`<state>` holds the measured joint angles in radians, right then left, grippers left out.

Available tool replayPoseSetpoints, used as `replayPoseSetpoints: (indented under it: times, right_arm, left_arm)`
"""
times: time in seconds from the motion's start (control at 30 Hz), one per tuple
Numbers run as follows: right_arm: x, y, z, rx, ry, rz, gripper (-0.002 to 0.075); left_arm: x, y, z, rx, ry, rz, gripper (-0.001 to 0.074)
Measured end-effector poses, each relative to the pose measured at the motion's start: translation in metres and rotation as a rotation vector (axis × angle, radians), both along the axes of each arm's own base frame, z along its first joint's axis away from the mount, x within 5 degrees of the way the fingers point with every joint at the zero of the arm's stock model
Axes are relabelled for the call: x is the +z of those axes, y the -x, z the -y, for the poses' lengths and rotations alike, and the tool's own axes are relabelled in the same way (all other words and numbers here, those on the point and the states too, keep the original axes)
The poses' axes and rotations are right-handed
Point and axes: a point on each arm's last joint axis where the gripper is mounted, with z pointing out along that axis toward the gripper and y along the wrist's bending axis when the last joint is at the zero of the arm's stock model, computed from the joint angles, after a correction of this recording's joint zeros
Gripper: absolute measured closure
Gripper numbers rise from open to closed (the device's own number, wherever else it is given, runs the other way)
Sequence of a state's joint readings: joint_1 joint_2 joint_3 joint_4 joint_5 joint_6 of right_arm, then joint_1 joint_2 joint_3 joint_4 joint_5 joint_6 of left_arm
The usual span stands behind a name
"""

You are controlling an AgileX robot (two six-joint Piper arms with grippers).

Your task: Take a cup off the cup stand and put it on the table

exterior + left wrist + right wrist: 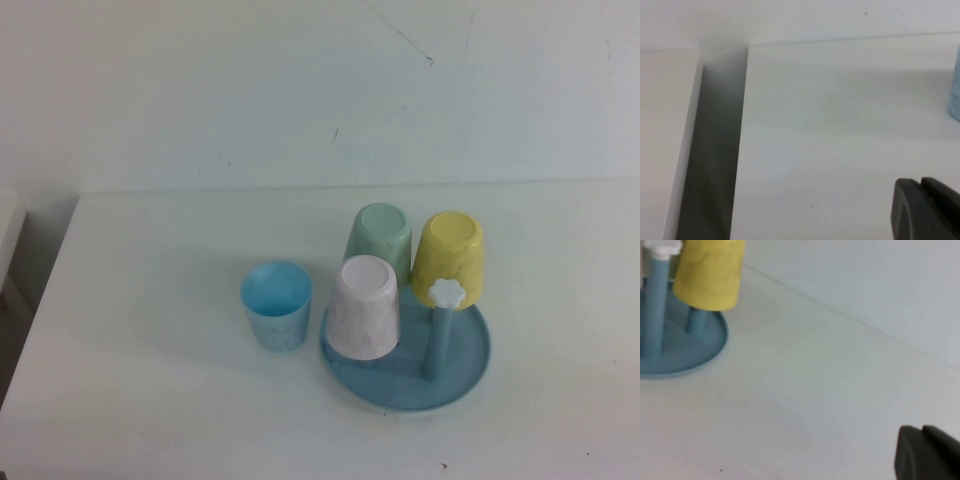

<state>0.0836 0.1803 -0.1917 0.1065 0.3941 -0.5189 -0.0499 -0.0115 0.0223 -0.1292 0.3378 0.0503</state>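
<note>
The light blue speckled cup [276,305] stands upright, mouth up, on the white table [150,380], just left of the cup stand [460,380]; its edge shows in the left wrist view [955,85]. The round blue stand holds a pale green cup [380,238], a white-pink cup [364,307] and a yellow cup [449,259], all upside down on pegs. One peg with a white flower cap [446,293] is bare. Neither gripper shows in the high view. My left gripper [921,184] is shut over bare table, apart from the cup. My right gripper [922,432] is shut, right of the stand [700,347].
A gap [715,150] separates the table's left edge from a second white surface [665,140]. A white wall [300,90] rises behind the table. The yellow cup [710,272] and blue pegs [655,310] show in the right wrist view.
</note>
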Motion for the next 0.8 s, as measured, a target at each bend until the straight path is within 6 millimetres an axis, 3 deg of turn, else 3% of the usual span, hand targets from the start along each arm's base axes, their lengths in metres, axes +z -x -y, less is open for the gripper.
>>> replayPoseSetpoints:
  times: [0.27,0.8]
  right_arm:
    - [-0.055,0.006,0.007,-0.116,-0.105,0.007,0.0728]
    - [-0.059,0.009,0.009,-0.161,-0.147,-0.017,0.0728]
  left_arm:
    - [0.0,0.0,0.0,0.001,0.004,0.0,0.0737]
    - [0.0,0.0,0.0,0.001,0.004,0.0,0.0737]
